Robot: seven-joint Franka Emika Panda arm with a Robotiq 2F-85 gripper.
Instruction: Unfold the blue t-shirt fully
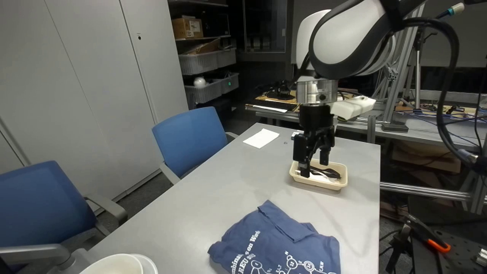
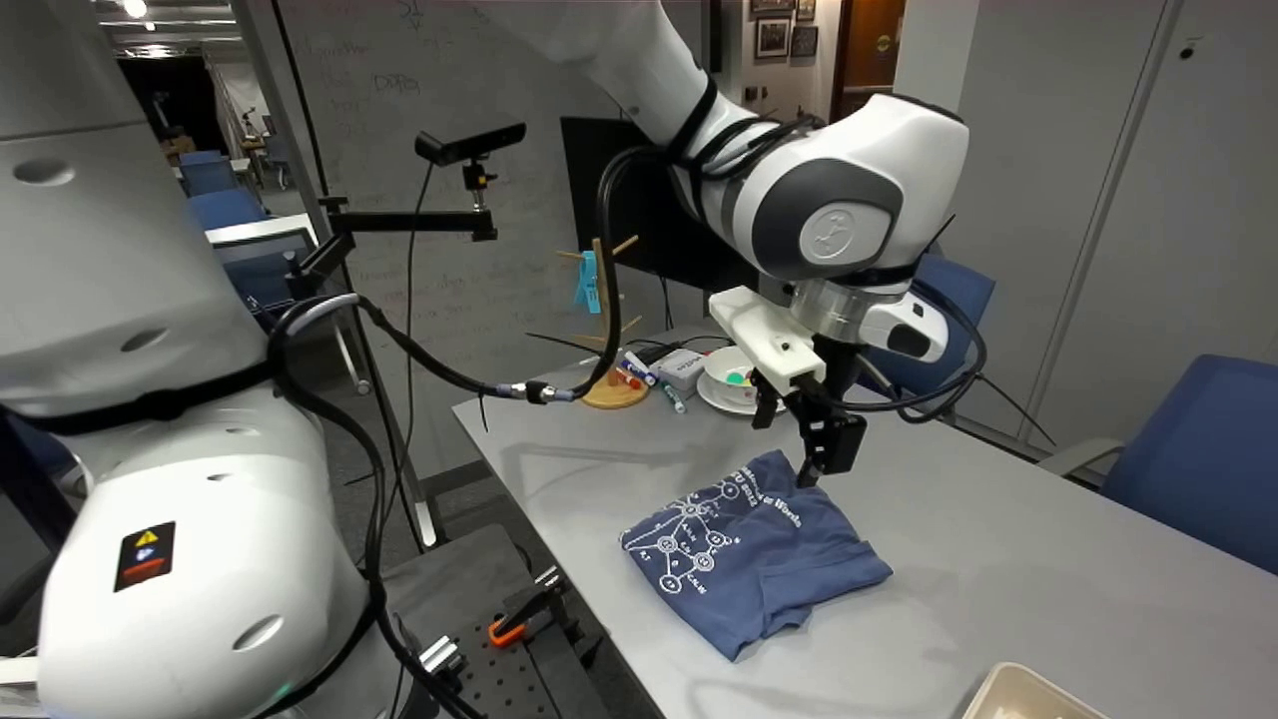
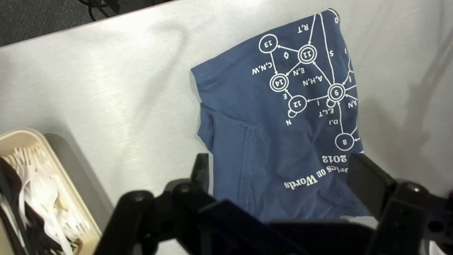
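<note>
The blue t-shirt [image 1: 274,239] lies folded on the grey table, with white letters and a diagram on top. It also shows whole in an exterior view [image 2: 764,559], with one part folded over and a few wrinkles. My gripper [image 2: 787,449] is open and empty above the table, near the shirt's collar-text side. In an exterior view the gripper [image 1: 315,166] overlaps the cutlery tray in the picture. In the wrist view the gripper's fingers [image 3: 279,166] are spread wide over the shirt [image 3: 279,138], apart from it. The fingers and gripper body hide the shirt's lower edge there.
A beige tray of plastic cutlery [image 1: 319,185] stands on the table near the shirt; its rim shows in the wrist view [image 3: 72,186]. White bowls [image 1: 114,264], markers [image 2: 639,367] and a wooden stand [image 2: 614,394] are at the table's end. A white paper [image 1: 261,138] lies opposite. Blue chairs [image 1: 192,139] line one side.
</note>
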